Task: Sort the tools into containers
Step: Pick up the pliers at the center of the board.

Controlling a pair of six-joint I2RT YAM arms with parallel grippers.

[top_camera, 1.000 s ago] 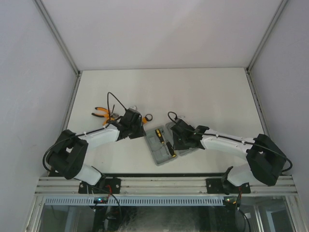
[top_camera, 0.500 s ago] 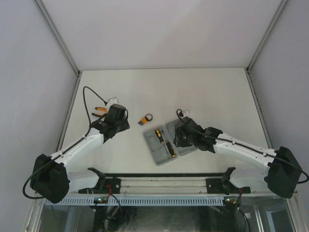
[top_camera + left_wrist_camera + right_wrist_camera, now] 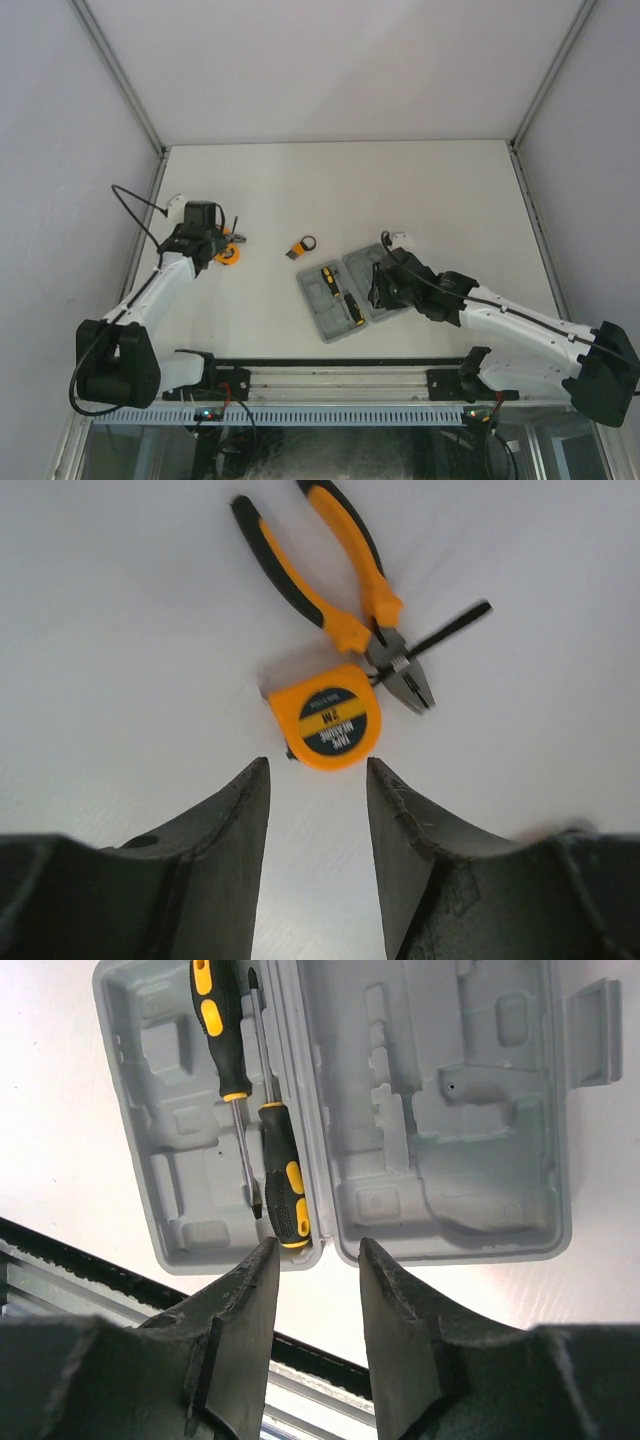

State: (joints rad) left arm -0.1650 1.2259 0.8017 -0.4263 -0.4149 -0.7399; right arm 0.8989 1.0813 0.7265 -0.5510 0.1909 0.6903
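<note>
Ahead of left hand (image 3: 317, 778), tape measure (image 3: 327, 717).

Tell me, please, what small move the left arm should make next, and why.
Probably lower and ease forward to straddle the tape measure: the left jaws stand open and empty, and it lies just beyond their tips, beside the pliers.

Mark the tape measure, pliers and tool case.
tape measure (image 3: 328, 720), left wrist view, label face centre.
pliers (image 3: 347, 630), left wrist view, orange handle near pivot.
tool case (image 3: 480, 1110), right wrist view, empty half's floor.
</note>
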